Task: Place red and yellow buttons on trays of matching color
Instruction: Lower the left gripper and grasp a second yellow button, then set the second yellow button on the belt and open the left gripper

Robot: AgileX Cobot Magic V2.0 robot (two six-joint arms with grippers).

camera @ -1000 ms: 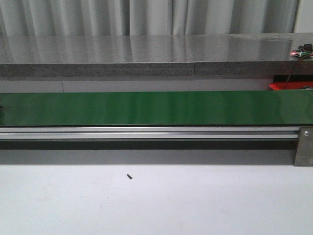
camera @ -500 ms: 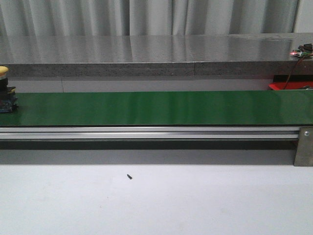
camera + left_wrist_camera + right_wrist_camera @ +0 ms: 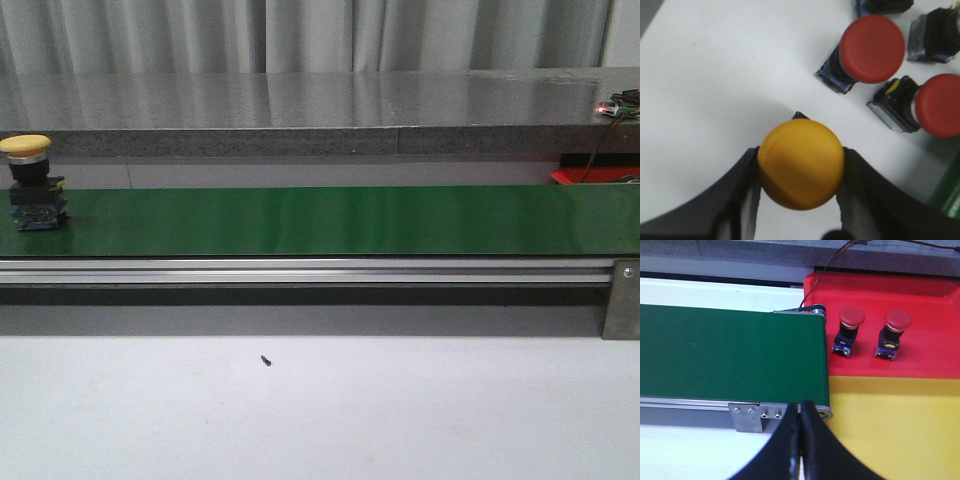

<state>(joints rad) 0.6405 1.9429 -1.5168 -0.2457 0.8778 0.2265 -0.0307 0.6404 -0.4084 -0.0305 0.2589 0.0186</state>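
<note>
A yellow button (image 3: pixel 30 183) is seen standing upright at the far left end of the green conveyor belt (image 3: pixel 330 220) in the front view, cap up, block on the belt. No arm is shown there at all.

In the left wrist view a second yellow button (image 3: pixel 801 163) is pinched across its cap by the left gripper (image 3: pixel 800 172), the jaws pressed to either side of the cap. It is held over the white worktop (image 3: pixel 715 85), with two red buttons, the nearest (image 3: pixel 871 48), lying close beside. The step in hand is judged to be feeding this one onto the belt: it is best set down upright and square on its block, well inside the belt's edges, and released cleanly so that it is not tipped. Room should be left from the button already on the belt.

The right wrist view shows what the others hardly do: the belt's far end, with the red tray (image 3: pixel 890 325) and the yellow tray (image 3: pixel 890 425) just beside it. Two red buttons (image 3: pixel 847 332) are already stood in the red tray; nothing is seen in the yellow one. The right gripper (image 3: pixel 800 440) hangs near the belt's end, jaws pressed together on nothing. They are best spread before the yellow button arrives, and the cap taken squarely.
</note>
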